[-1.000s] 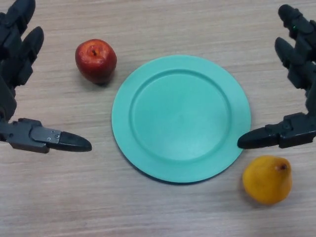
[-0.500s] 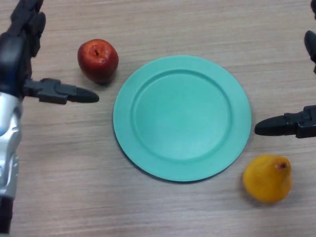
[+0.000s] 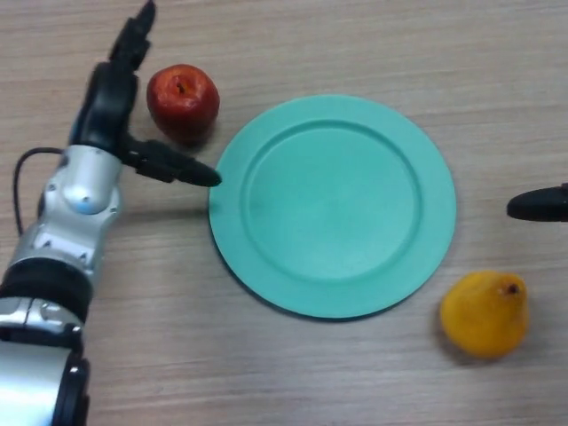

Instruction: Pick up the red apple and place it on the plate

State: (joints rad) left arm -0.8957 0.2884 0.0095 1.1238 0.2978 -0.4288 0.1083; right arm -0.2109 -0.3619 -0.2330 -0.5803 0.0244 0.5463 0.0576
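The left hand [image 3: 111, 98] is reaching wide open, its thumb and fingers flanking the red apple [image 3: 183, 99], well clear of the right hand [image 3: 540, 204].

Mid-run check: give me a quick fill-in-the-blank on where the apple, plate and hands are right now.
1. The red apple lies on the ____, not on the plate.
2. The hand nearest the apple is the ____ hand.
3. The plate's colour is ____.
4. The yellow fruit near the right hand is a ____.

Missing words: table; left; green; pear
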